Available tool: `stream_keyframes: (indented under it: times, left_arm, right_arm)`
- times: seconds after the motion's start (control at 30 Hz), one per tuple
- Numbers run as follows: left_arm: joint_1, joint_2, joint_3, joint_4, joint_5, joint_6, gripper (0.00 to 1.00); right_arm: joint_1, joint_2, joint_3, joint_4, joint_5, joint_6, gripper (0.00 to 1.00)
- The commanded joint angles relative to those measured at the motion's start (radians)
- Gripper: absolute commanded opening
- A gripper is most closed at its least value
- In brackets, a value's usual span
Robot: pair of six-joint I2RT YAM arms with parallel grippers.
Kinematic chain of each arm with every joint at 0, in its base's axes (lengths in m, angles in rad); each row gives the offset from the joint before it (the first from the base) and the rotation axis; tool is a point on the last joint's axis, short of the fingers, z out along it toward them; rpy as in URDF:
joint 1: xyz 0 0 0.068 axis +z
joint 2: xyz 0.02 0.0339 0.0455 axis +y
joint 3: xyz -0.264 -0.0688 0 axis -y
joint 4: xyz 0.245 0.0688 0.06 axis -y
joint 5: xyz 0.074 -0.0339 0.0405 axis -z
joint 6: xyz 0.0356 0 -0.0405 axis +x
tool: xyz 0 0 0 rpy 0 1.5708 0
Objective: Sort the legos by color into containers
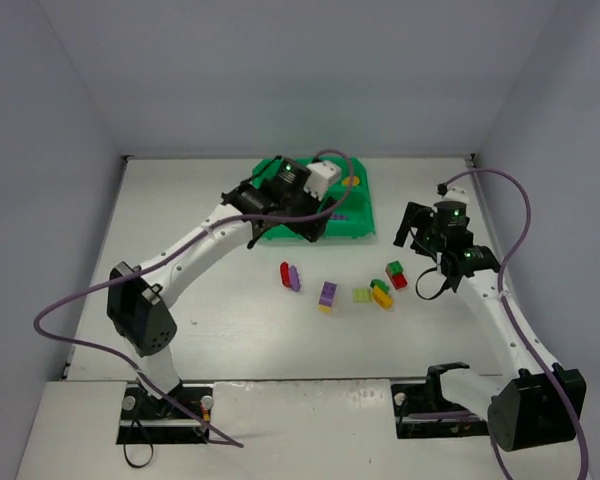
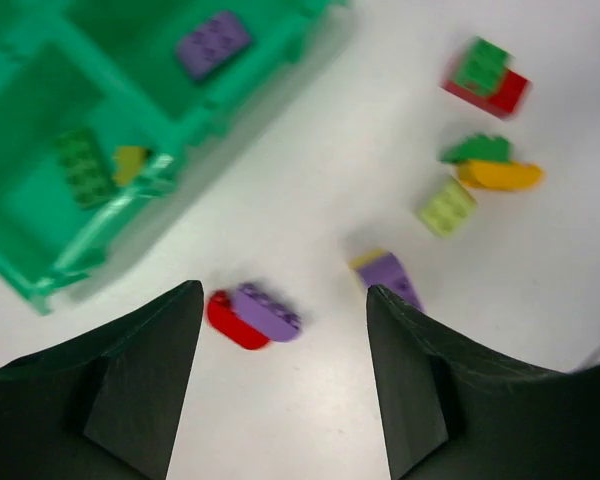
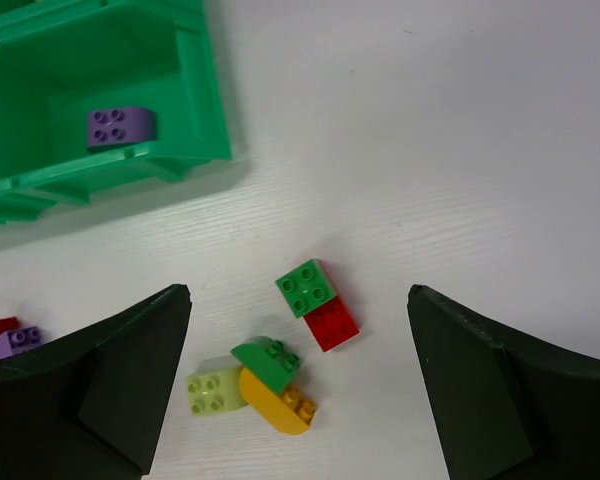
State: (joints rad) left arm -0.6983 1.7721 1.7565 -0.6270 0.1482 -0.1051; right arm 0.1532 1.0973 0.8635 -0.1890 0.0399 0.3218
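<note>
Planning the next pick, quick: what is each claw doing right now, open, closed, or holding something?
Left claw: open, holding nothing.
Right claw: open, holding nothing.

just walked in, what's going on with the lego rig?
Two arms are sorting legos into a green tray. One compartment holds a purple brick. A green brick and a yellow piece sit elsewhere in it. Both sets of fingers are open and empty: the left gripper hangs above a red-and-purple pair beside the tray, the right gripper over a green-on-red stack. Several bricks lie unsorted.
</note>
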Motion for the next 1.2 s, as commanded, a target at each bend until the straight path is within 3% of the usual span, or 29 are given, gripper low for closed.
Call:
stream_keyframes:
  times: [0.0,0.07,0.23,0.4,0.67,1.0,1.17]
  left_arm:
    - [-0.081,-0.06,-0.047,0.013,0.034,-0.016,0.6]
    - [-0.188,-0.045,-0.101,0.03,0.033,-0.037,0.6]
    - [-0.262,0.006,-0.097,0.064,0.042,-0.036,0.6]
    - [-0.325,0.159,0.021,0.046,0.08,0.073,0.6]
    - [-0.333,0.346,0.123,0.024,0.119,0.185,0.64]
    - [-0.333,0.443,0.138,0.052,0.105,0.185,0.64]
    - [-0.333,0.425,0.069,0.13,0.065,0.154,0.47]
  right_arm:
    - [-0.063,-0.03,0.0,0.013,0.005,0.04,0.86]
    - [-0.115,-0.034,-0.014,0.011,-0.014,0.071,0.86]
    - [-0.148,-0.036,-0.018,0.003,-0.023,0.08,0.87]
    - [-0.176,-0.034,-0.009,-0.001,-0.031,0.085,0.87]
    - [-0.191,-0.071,0.003,-0.021,-0.031,0.062,0.87]
    - [-0.208,-0.1,-0.014,-0.032,-0.06,0.057,0.88]
    - [-0.21,-0.099,-0.018,-0.032,-0.066,0.057,0.88]
